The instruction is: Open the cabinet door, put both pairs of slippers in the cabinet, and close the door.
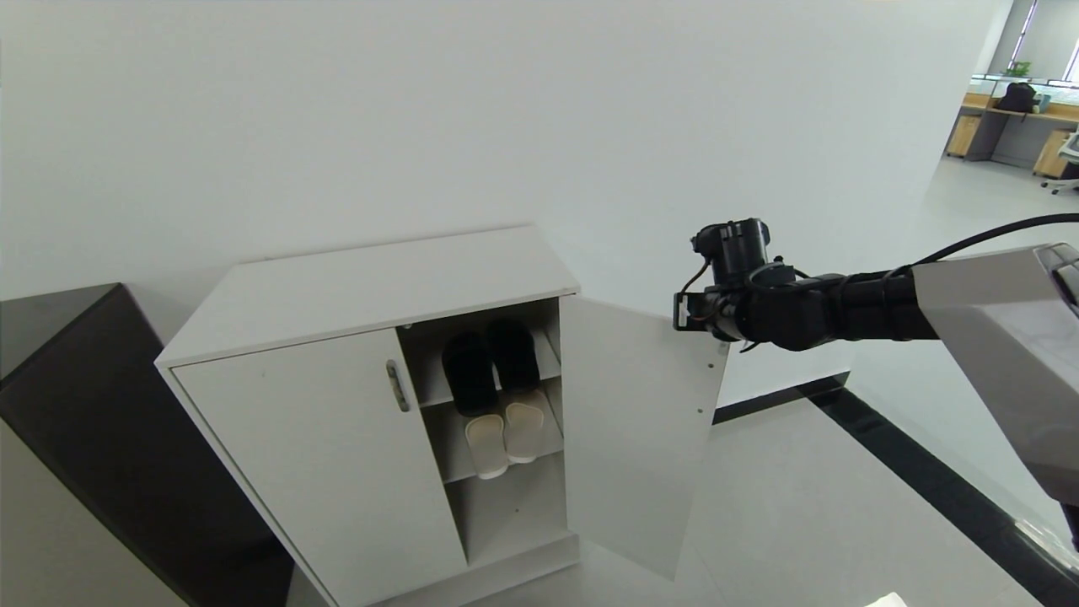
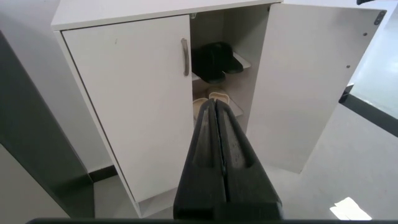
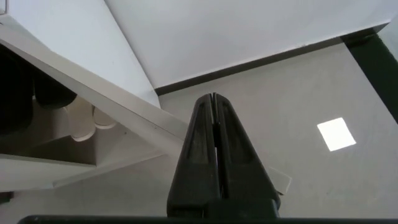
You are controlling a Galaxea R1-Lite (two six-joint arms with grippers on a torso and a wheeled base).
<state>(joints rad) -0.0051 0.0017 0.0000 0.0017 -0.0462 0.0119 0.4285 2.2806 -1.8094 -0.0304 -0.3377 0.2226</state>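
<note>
White laminate cabinet point(image 1: 362, 282), box-shaped with a flat matte top, standing against a plain white wall point(image 1: 539, 110). Its left door point(image 1: 320, 459) is shut and carries a slim vertical metal handle point(image 1: 396, 385); its right door point(image 1: 641, 430), a smooth flat panel, stands swung wide toward 3 o'clock of the opening. Inside, the black slippers point(image 1: 491, 364) lie side by side on the upper shelf, and the white slippers point(image 1: 506, 432), rounded and pale, lie on the shelf directly below (toes jutting just past the shelf edge). The lowest compartment holds nothing visible.

The right arm point(image 1: 809, 305) ends just beside the open door's upper outer corner, at about 1 o'clock from the panel. The right gripper point(image 3: 213, 101), two tapered black fingers pressed together, hangs over the door's top edge and the grey speckled floor point(image 3: 292, 93); contact with the door cannot be told. The left gripper point(image 2: 216, 104), likewise pressed together and holding nothing, points at the opening from in front of the cabinet.

A dark, glossy panel point(image 1: 84, 405) stands at the cabinet's 9 o'clock; a black stripe point(image 1: 910, 455) crosses the floor at 4 o'clock.
</note>
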